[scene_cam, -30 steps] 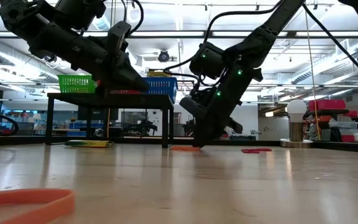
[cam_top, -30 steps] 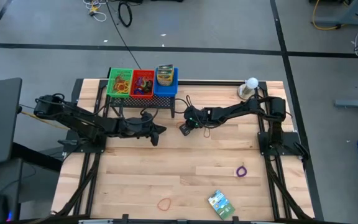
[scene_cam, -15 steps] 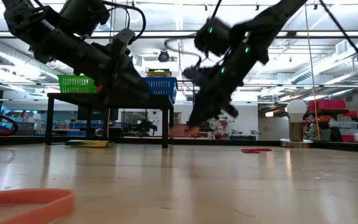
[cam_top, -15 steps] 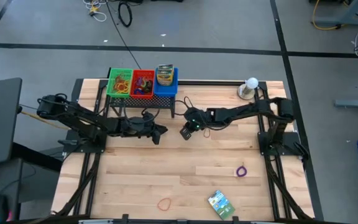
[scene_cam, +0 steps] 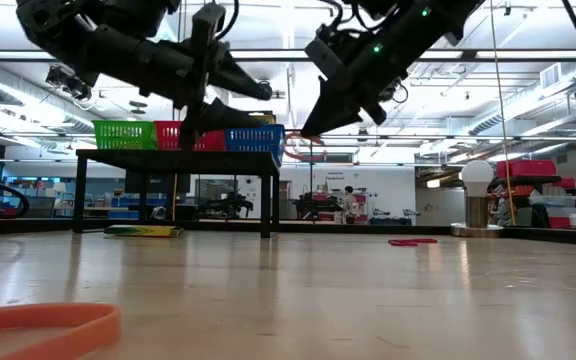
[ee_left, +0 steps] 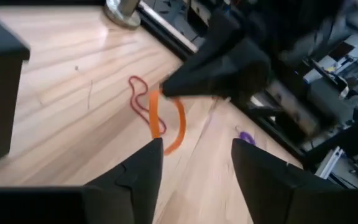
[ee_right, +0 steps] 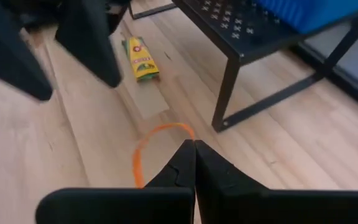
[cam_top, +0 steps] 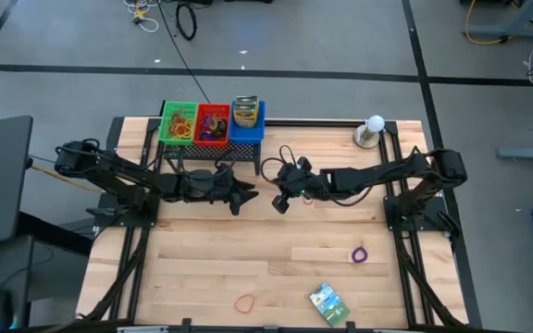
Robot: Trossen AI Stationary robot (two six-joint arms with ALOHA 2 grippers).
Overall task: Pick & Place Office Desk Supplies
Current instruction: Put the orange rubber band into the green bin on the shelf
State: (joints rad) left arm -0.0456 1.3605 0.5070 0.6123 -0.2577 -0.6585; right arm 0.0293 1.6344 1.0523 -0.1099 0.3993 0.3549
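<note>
left gripper, right gripper, tips close; purple band

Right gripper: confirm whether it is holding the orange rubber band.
Yes: the right gripper is shut on the orange rubber band, which loops out from its fingertips.

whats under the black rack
A yellow crayon box lies on the table just in front of the black rack. The space beneath is bare table.

A white ball on a round base stands near the table's corner (black wire-mesh rack well apart).
</note>
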